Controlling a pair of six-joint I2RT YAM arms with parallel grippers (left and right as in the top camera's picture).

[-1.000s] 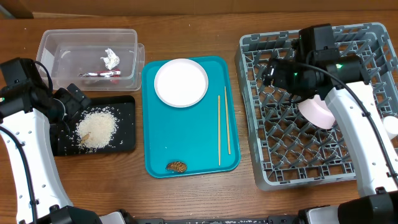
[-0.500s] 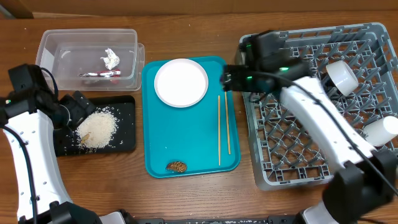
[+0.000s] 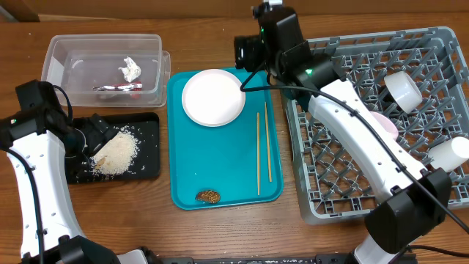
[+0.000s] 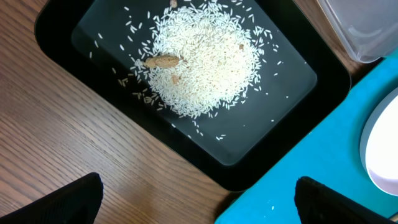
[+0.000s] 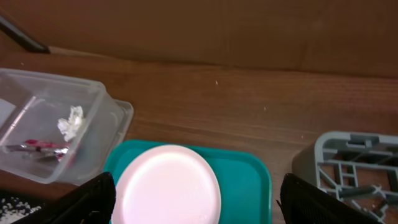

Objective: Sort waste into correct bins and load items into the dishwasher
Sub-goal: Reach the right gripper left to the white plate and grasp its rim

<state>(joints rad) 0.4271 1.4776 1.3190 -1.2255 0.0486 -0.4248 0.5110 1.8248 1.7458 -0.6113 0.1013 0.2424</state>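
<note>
Nearest the front edge, a small brown food lump point(image 3: 209, 196) is seen lying on the teal tray point(image 3: 220, 180), close to its front rim. Two wooden chopsticks point(image 3: 263, 152) are laid side by side along the tray's right side, apart from the lump. To the left, a heap of white rice point(image 3: 115, 152) is held in the black tray point(image 3: 150, 147). The left gripper point(image 3: 94, 133) is held well above that tray's left part, and its fingers point(image 4: 81, 193) are spread wide with nothing between them.

On the right, the grey dish rack point(image 3: 344, 187) is loaded with a white cup point(image 3: 448, 152) at its right edge. A pale bowl point(image 3: 387, 125) is partly hidden by the right arm point(image 3: 352, 139), and a white bowl point(image 3: 401, 89) is tilted further back. The white plate point(image 3: 213, 97) is set on the far half of the teal tray.

Behind the black tray, a crumpled tissue point(image 3: 131, 69) and a red-and-white wrapper point(image 3: 117, 87) are contained in the clear tub point(image 3: 58, 51). Farthest back, the right gripper point(image 3: 246, 53) is held above the table point(image 3: 220, 29) just beyond the plate, its fingers point(image 5: 93, 199) wide apart and empty.
</note>
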